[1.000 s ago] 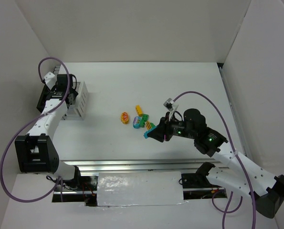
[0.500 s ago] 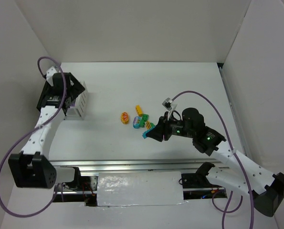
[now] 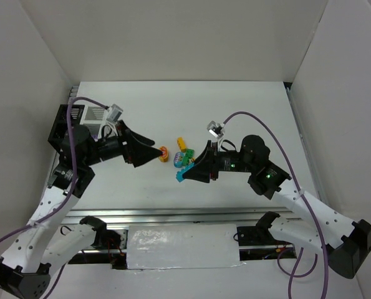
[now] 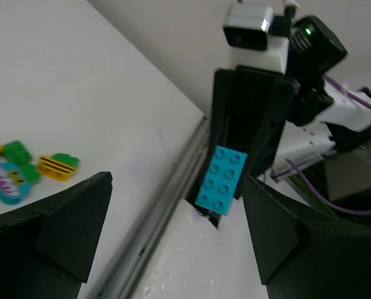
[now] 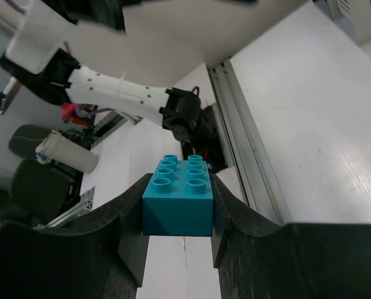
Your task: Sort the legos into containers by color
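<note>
Right gripper (image 3: 188, 171) clamped on teal brick (image 4: 221, 179), at 6 o'clock of the loose bricks (image 3: 183, 156). Left gripper (image 3: 153, 153) gapes wide, facing it from 9 o'clock. Probably a handover: left should close squarely on the free end before right lets go. White bin (image 3: 95, 114) at 10 o'clock.

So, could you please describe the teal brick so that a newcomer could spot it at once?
Find the right arm over the white table. Its pincer is shut on the teal brick. Unlike the loose bricks lying nearby, it is plain teal, eight-studded and gripped.
</note>
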Robot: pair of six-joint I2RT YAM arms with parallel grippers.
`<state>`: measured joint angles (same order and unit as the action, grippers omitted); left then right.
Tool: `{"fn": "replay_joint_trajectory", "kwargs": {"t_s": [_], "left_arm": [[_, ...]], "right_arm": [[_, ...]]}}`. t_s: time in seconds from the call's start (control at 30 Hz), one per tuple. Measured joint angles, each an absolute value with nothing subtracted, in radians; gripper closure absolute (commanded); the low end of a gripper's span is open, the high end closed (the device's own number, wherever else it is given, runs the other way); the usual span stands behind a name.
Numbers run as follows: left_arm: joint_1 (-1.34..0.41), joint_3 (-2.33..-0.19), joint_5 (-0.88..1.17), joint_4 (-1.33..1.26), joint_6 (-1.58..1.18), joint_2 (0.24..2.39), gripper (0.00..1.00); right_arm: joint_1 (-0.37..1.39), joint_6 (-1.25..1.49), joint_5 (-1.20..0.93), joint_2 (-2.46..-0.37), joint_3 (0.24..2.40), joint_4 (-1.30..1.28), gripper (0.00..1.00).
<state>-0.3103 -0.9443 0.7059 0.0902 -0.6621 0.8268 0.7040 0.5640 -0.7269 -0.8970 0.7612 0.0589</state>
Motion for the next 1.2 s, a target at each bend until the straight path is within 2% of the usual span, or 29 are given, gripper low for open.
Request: {"fn": "replay_joint_trajectory", "kwargs": {"t_s": [0.27,0.43,0.47,0.53,0.57,0.73,0.77,0.8,0.83,0.87,0.9,0.93,0.97,1.07,1.2], "left_arm": [[-0.591,-0.862,0.757,-0.031,-0.690,0.864,0.07],[-0.678,-0.843,0.759,-0.076,-0.700,0.908,0.13],[-0.689,-0.844,0.758,-0.078,-0.699,0.911,0.22],[-0.701,-0.849,0.757,-0.083,-0.696,0.918,0.33],[-0.704,-0.853,0.757,-0.087,-0.691,0.923,0.48],[-0.706,-0.858,0.785,-0.101,-0.684,0.945,0.69],[-0.706,-0.858,0.788,-0.102,-0.685,0.946,0.81],[-0.706,-0.858,0.788,-0.104,-0.684,0.946,0.86],[-0.706,-0.858,0.790,-0.104,-0.683,0.946,0.93],[-0.706,-0.859,0.790,-0.103,-0.681,0.946,0.99],[-0.706,-0.860,0.790,-0.100,-0.679,0.946,1.00],[-0.706,-0.863,0.790,-0.094,-0.676,0.947,1.00],[-0.706,-0.870,0.786,-0.082,-0.670,0.947,1.00],[-0.707,-0.919,0.728,-0.014,-0.633,0.954,1.00],[-0.656,-1.022,0.596,0.138,-0.574,0.955,1.00]], "right_arm": [[0.704,0.640,-0.779,-0.905,0.763,0.225,1.00],[0.704,0.654,-0.801,-0.929,0.780,0.244,1.00],[0.704,0.654,-0.803,-0.929,0.780,0.245,1.00],[0.704,0.653,-0.809,-0.929,0.780,0.245,1.00],[0.704,0.653,-0.811,-0.929,0.780,0.245,1.00],[0.696,0.653,-0.835,-0.927,0.785,0.246,1.00],[0.696,0.653,-0.836,-0.926,0.785,0.246,1.00],[0.696,0.653,-0.839,-0.926,0.785,0.246,1.00],[0.696,0.651,-0.838,-0.925,0.785,0.245,0.97],[0.696,0.648,-0.839,-0.925,0.785,0.244,0.89],[0.696,0.646,-0.839,-0.924,0.785,0.244,0.74],[0.696,0.645,-0.840,-0.923,0.785,0.244,0.10],[0.696,0.647,-0.841,-0.922,0.785,0.244,0.00],[0.696,0.624,-0.813,-0.910,0.786,0.223,0.00],[0.683,0.586,-0.661,-0.859,0.788,0.118,0.00]]}}
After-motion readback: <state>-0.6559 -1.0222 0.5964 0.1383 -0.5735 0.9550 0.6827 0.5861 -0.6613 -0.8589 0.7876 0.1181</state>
